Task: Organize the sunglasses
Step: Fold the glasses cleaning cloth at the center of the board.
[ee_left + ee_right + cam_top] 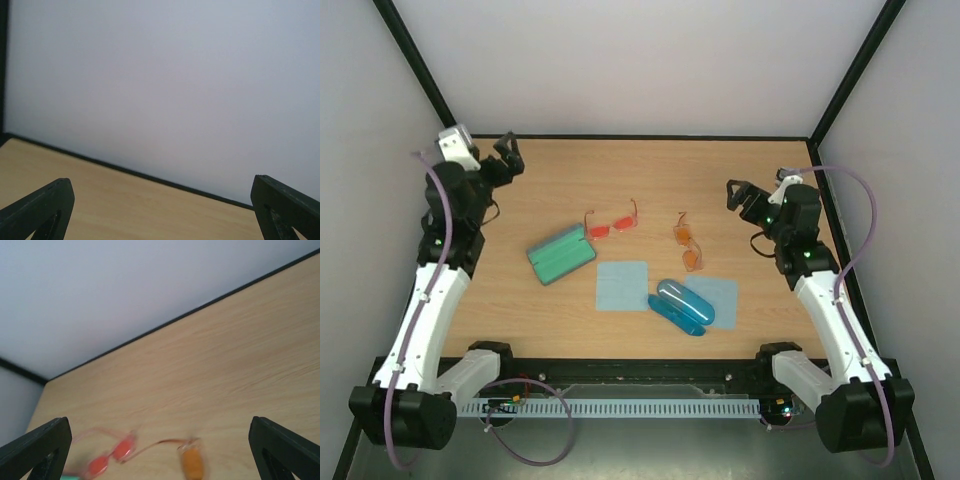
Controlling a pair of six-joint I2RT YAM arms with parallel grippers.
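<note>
Two pairs of sunglasses lie on the wooden table. The red-pink pair (611, 226) rests with arms unfolded just right of the green case (561, 255); it also shows blurred in the right wrist view (111, 455). The orange pair (688, 243) lies further right, above the blue case (681, 306), its lens (192, 463) low in the right wrist view. My left gripper (509, 157) hovers open at the far left corner, facing the back wall. My right gripper (748, 199) hangs open right of the orange pair. Neither holds anything.
Two pale blue cloths lie near the front: one (621, 285) in the middle, one (720, 296) partly under the blue case. White walls with black frame edges (650, 137) close in the table at the back and sides.
</note>
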